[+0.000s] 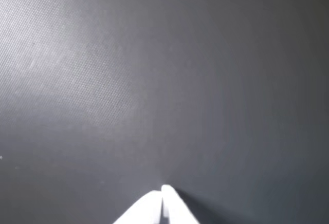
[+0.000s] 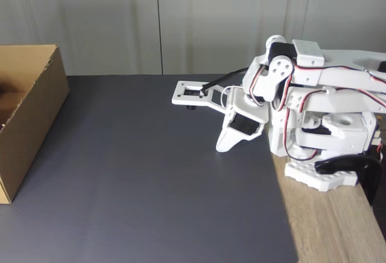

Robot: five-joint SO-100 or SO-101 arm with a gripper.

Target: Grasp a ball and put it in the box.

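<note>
The wrist view sits very close above the dark grey mat (image 1: 154, 80), looking almost straight down at it, near enough to show its fine weave, with the tips of the white jaws entering at the bottom edge. The fixed view stands back in front of the tabletop (image 2: 332, 227) at a raised angle, facing the pale wall panels (image 2: 211, 15); it takes in the folded arm (image 2: 301, 112) at right and the cardboard box (image 2: 30, 112) at left. Both views share the mat.
</note>
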